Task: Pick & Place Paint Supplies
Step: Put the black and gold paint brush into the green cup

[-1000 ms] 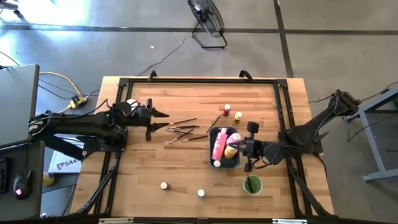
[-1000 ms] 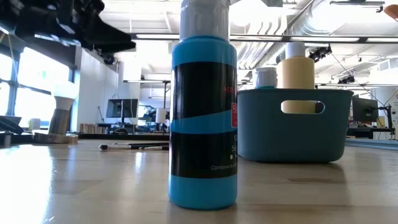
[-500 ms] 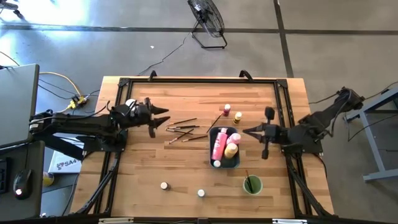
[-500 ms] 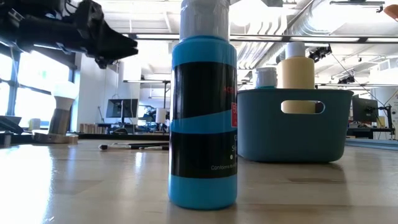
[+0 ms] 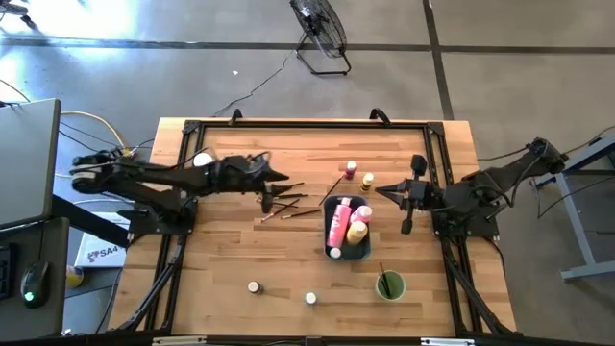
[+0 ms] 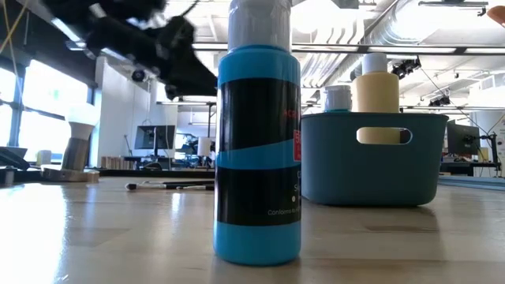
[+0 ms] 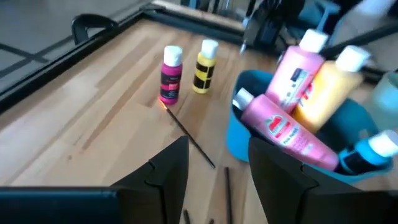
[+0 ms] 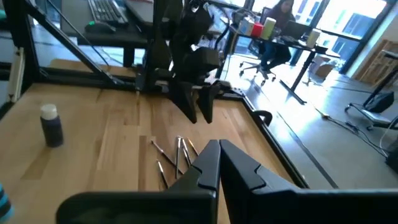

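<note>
Several thin brown-handled paintbrushes (image 5: 285, 200) lie flat on the wooden table, left of the blue-grey tray (image 5: 367, 252). My left gripper (image 5: 279, 187) hovers part open well above them, nothing between its fingers (image 7: 166, 175). Two pink squeeze bottles (image 7: 283, 124) and a yellow one (image 5: 356, 232) lean inside the tray. A small pink bottle (image 5: 352, 170) and a small yellow bottle (image 5: 368, 180) stand upright beyond it. My right gripper (image 5: 380, 189) is shut and empty, in the air right of those two bottles. Two pale-capped jars (image 5: 254, 286) (image 5: 310, 299) stand near the front edge.
A round green cup (image 5: 390, 285) holding a brush stands at the front right. A pale-capped jar (image 5: 202, 160) sits by the left arm. The low view has a blue bottle (image 6: 258, 142) close in front. A black frame (image 5: 288, 125) edges the table.
My left gripper has reached toward the table's right edge, coming over the paintbrushes, and has rolled somewhat. My right gripper has drawn back from above the tray, rising and going toward the far edge. Nothing on the table has moved.
</note>
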